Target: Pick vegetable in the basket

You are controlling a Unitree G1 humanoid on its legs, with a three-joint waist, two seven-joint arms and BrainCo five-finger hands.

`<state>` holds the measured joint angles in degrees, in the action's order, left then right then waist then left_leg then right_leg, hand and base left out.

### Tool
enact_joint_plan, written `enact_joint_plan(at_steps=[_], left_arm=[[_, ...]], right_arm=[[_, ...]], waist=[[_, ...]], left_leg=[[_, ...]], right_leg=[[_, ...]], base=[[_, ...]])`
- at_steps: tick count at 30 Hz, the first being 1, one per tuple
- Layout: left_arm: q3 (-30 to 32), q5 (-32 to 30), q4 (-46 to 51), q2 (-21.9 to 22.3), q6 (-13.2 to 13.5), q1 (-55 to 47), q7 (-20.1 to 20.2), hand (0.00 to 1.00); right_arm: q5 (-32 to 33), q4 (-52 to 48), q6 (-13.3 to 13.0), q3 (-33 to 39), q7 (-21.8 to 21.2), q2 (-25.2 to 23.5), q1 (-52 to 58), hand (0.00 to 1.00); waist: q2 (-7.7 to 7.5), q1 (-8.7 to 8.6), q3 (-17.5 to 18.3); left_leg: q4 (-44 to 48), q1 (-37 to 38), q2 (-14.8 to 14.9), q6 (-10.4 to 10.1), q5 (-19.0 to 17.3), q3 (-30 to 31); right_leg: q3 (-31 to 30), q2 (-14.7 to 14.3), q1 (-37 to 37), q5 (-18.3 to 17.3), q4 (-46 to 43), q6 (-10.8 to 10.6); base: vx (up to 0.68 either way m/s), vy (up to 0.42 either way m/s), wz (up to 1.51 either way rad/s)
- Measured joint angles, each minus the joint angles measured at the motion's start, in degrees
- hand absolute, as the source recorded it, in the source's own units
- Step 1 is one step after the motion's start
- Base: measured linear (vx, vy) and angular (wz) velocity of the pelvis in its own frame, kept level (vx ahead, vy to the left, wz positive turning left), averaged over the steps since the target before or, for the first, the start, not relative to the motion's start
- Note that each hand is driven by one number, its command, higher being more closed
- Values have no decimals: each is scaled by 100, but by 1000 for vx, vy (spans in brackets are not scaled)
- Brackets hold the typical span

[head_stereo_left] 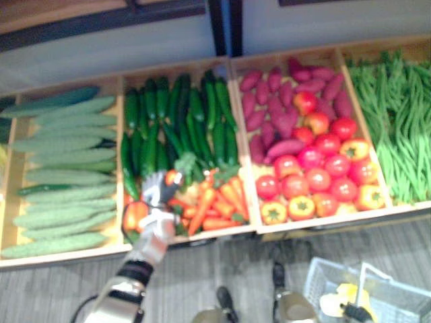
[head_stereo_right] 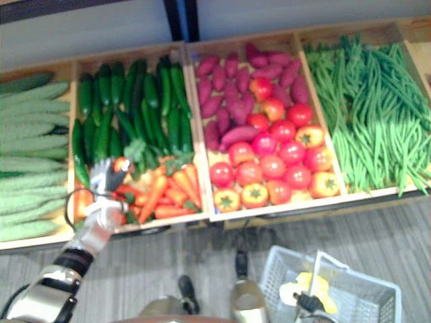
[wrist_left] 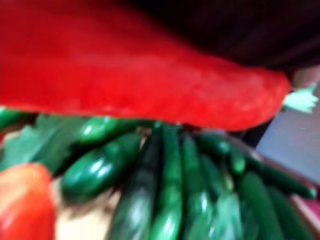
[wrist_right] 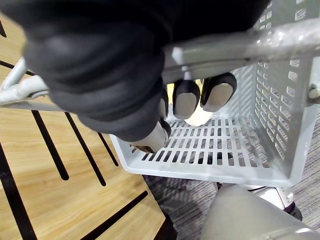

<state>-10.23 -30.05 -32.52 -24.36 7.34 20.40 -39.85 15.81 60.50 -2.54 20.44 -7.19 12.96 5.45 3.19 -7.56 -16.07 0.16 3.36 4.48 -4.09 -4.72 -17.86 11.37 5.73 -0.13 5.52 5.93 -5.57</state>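
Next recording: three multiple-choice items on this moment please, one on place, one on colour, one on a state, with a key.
1. Which section of the wooden display crate is the left hand at? A rightmost; B the one with orange carrots; C leftmost.
2. The pale grey plastic mesh basket holds something of what colour? A yellow; B purple; C blue.
3. What is the right hand doing? A open, empty; B shut, empty; C curled round the basket's grey handle.
Key: 1 B, the hand sits beside the carrots; 2 A, a yellow item lies inside; 3 C, its fingers wrap the handle.
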Motion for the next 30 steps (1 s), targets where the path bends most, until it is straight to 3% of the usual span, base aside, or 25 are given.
enact_joint_plan(at_steps=[7,11,14,16,18,19,20,21,22,23,25,27,28,29,30], left_arm=[[28,-82,579,-4,121,-304,-519,100],[130,-460,1044,-18,92,-419,-919,100],[129,-447,1549,-18,221,-627,-931,100],[116,-365,2130,1,391,-951,-834,100],[84,-286,2748,94,446,-1346,-642,100],[80,-199,3100,229,459,-1630,-548,100],[28,-152,3389,367,453,-1894,-400,100],[-39,-152,3477,430,455,-2017,-334,100],[-256,-130,3466,503,470,-2123,-149,100],[-443,4,3343,618,486,-2116,74,100],[-695,91,3050,707,564,-1993,361,100],[-967,182,2833,757,648,-1990,536,100],[-1121,181,2670,845,668,-1992,620,100],[-1258,175,2571,897,668,-1986,667,100],[-1305,169,2530,924,678,-1986,693,100]], right_arm=[[12,-146,-63,160,-20,-60,409,100],[82,-163,-68,145,-15,-67,550,100],[141,-218,-73,101,54,-77,596,100],[221,-375,-73,-99,106,-76,631,100],[221,-433,-70,-425,209,-55,561,100],[216,-527,-70,-729,233,7,439,100],[203,-614,-71,-971,222,131,254,100],[201,-615,-70,-1044,196,209,202,100],[204,-717,-72,-1103,190,301,117,100],[225,-916,-71,-1100,193,341,95,100],[226,-1207,-73,-1106,183,277,111,100],[225,-1486,-77,-1212,175,224,227,100],[225,-1637,-75,-1245,176,134,267,100],[220,-1847,-73,-1264,184,3,271,100],[220,-1954,-76,-1304,198,-55,266,100]], waist=[[41,42,408],[16,49,677],[3,57,737],[-24,183,760],[-116,353,817],[-189,504,871],[-170,645,864],[-114,681,885],[87,686,1023],[158,590,1055],[51,523,1056],[-5,441,1064],[-114,451,1060],[-92,449,1070],[-91,447,1067]], left_leg=[[-19,186,63,2,-2,-16],[-20,208,86,6,1,-33],[-69,301,97,1,2,-82],[69,367,125,-14,-85,-190],[841,88,139,128,-334,157],[1573,-276,103,320,-503,685],[2102,-535,78,311,-868,1300],[2225,-585,73,253,-1013,1592],[2201,-511,129,191,-1276,1853],[1935,-315,168,125,-1519,1767],[1763,-192,79,136,-1522,1390],[1762,-185,-11,173,-1529,1131],[1742,-186,-29,230,-1528,856],[1731,-204,-19,275,-1501,616],[1680,-201,13,313,-1472,501]], right_leg=[[75,-64,203,-10,8,18],[77,-84,229,-11,15,22],[18,-112,261,-22,16,39],[-371,-190,219,-20,16,85],[-884,-288,49,43,1,159],[-1316,-308,-105,72,-38,205],[-1807,-417,-268,110,-93,225],[-1996,-527,-319,113,-99,224],[-2211,-693,-384,249,-67,185],[-2376,-770,-386,333,8,117],[-2614,-682,-499,440,10,25],[-2580,-546,-628,482,8,17],[-2248,-434,-775,433,-8,87],[-1675,-337,-986,177,-265,449],[-1341,-299,-1132,7,-469,677]], base=[[-54,-25,3],[-57,-23,-1],[-26,-16,-14],[-11,-7,-70],[-19,-50,-124],[-53,-69,-192],[-74,-37,-203],[-90,64,-197],[-74,131,-146],[-62,150,-122],[-80,152,-91],[-77,120,-85],[-61,111,-95],[-58,108,-96],[-28,77,-92]])
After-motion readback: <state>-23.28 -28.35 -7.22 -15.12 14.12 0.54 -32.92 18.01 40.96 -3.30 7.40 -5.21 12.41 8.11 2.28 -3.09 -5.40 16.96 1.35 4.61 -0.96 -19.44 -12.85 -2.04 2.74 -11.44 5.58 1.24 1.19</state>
